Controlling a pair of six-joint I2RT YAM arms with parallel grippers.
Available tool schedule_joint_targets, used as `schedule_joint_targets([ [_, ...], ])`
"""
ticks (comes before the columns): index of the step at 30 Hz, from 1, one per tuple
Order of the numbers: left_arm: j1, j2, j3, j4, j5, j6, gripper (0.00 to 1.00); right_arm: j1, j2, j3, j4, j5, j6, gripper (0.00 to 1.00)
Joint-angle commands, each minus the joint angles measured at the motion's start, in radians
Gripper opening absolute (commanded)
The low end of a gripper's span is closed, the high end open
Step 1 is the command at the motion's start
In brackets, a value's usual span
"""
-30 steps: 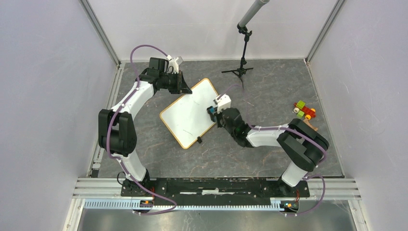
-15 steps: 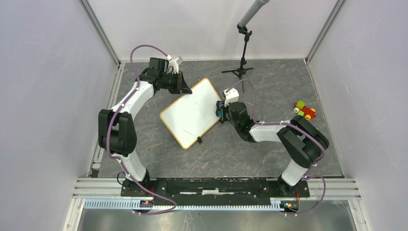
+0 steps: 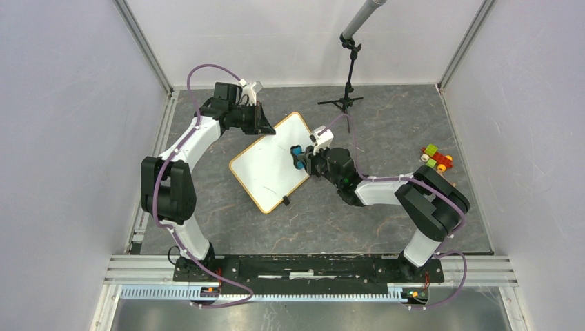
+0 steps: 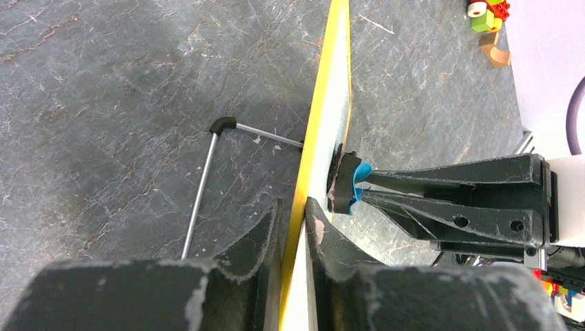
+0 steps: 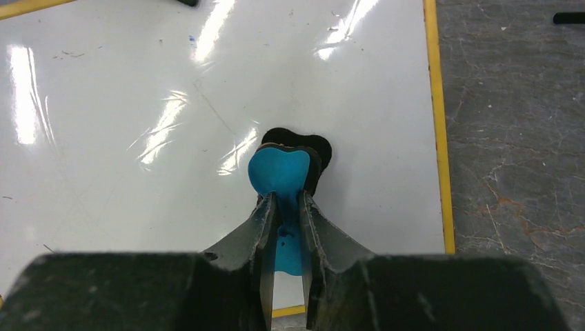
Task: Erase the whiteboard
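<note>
The whiteboard [image 3: 265, 165] is a small white board with a yellow frame, propped tilted on the grey table. My left gripper [image 3: 265, 127] is shut on its far top edge; in the left wrist view the yellow frame [image 4: 314, 148] runs between my fingers. My right gripper [image 3: 301, 157] is shut on a blue eraser [image 5: 279, 172] with a black felt pad, pressed against the board's white face [image 5: 138, 138] near its right edge. The eraser also shows in the left wrist view [image 4: 355, 183]. Only faint marks show on the board.
A black tripod stand [image 3: 347, 86] stands at the back. A cluster of coloured blocks [image 3: 436, 158] lies at the right. A thin wire foot [image 4: 207, 172] of the board rests on the table behind it. Enclosure walls ring the table.
My right gripper swung out to the board's right edge and has come back left onto the board's face with the eraser. The left gripper and the board have not moved.
</note>
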Motion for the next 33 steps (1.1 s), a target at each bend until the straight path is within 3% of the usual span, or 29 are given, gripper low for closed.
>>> schedule_joint_targets([
  [1, -0.031, -0.004, -0.002, -0.081, -0.012, 0.025, 0.02, -0.044, 0.025, 0.011, 0.008, 0.018, 0.099, 0.22],
  [9, -0.032, -0.01, 0.0, -0.081, -0.008, 0.023, 0.02, -0.065, -0.004, -0.031, 0.005, 0.016, 0.118, 0.25],
  [24, -0.034, -0.007, -0.002, -0.082, -0.009, 0.025, 0.02, -0.063, 0.0, -0.048, 0.155, -0.158, 0.124, 0.54],
  [28, -0.035, -0.007, -0.002, -0.081, -0.008, 0.023, 0.02, -0.063, -0.023, -0.07, 0.191, -0.18, 0.118, 0.58],
  [33, -0.035, -0.007, -0.001, -0.081, -0.008, 0.023, 0.02, -0.062, -0.004, -0.041, 0.112, -0.121, 0.118, 0.58],
])
